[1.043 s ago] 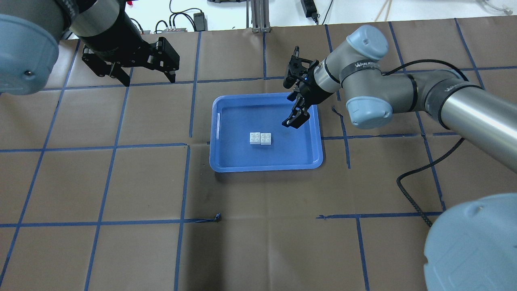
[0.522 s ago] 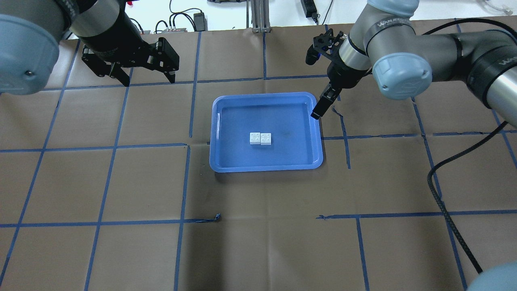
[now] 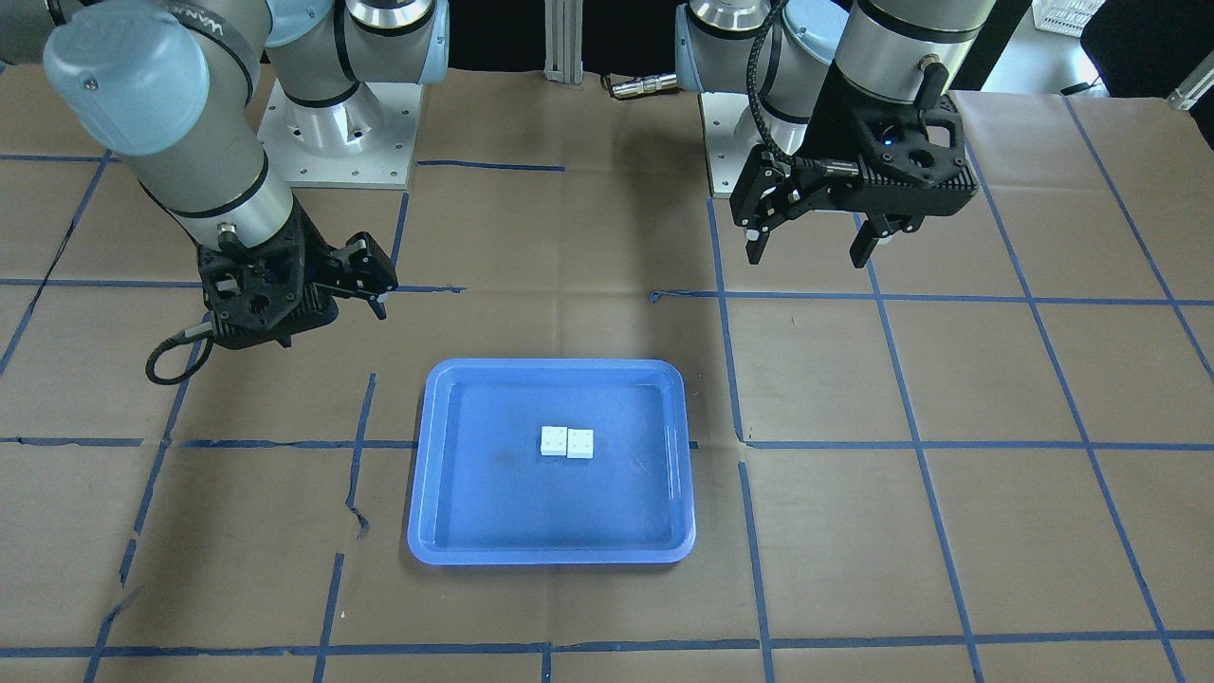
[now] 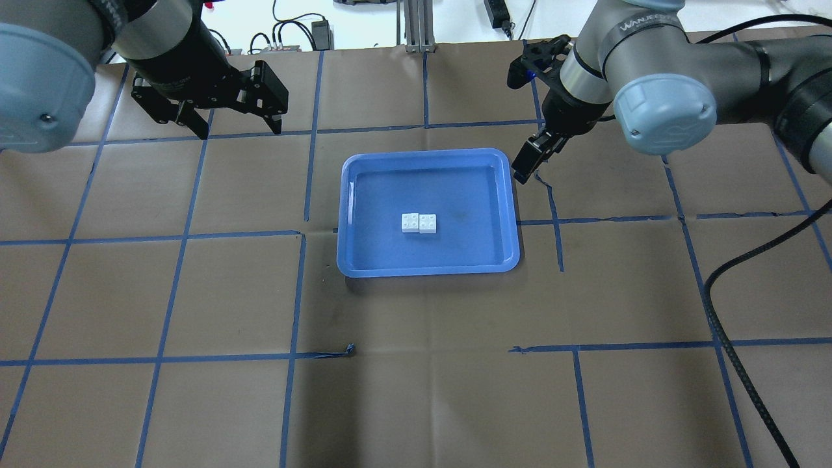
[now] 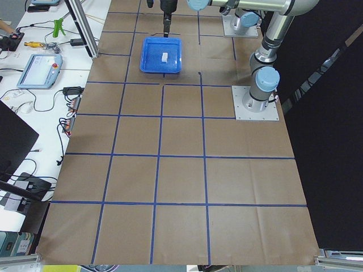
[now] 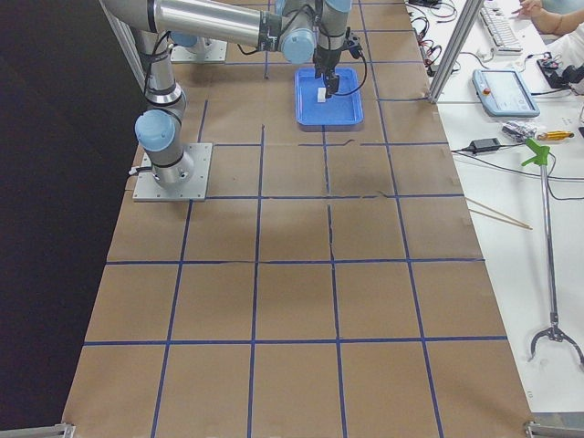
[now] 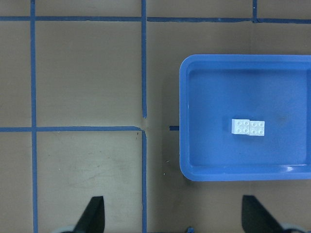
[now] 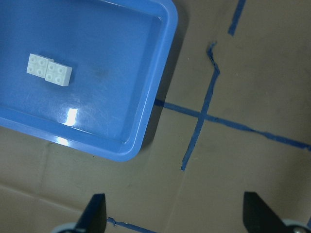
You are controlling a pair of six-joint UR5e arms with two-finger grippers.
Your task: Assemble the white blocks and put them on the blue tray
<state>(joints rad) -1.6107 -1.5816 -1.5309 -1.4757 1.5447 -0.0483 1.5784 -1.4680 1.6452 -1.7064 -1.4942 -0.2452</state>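
Blocks (image 4: 419, 223) sit joined side by side, studs up, mid tray (image 4: 429, 271). R gripper (image 8: 175, 214) hangs just off tray's corner on robot's right, clear of blocks. Wrist cam shows both fingers (image 8: 95, 213) spread, empty; overhead shows one. L gripper (image 4: 238, 129) also spread, empty, well apart.

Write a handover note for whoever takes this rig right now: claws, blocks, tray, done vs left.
Left claw: open, empty, hovering over the table, beyond the blue tray on the robot's left.
Right claw: open, empty, just outside the tray's far right corner.
White blocks: both in the middle of the tray, studs up, touching side by side.
Done: the blocks are on the tray and nothing is held.
Left: probably only a check. The views do not show whether the two blocks are really locked together. If they are, park both arms.
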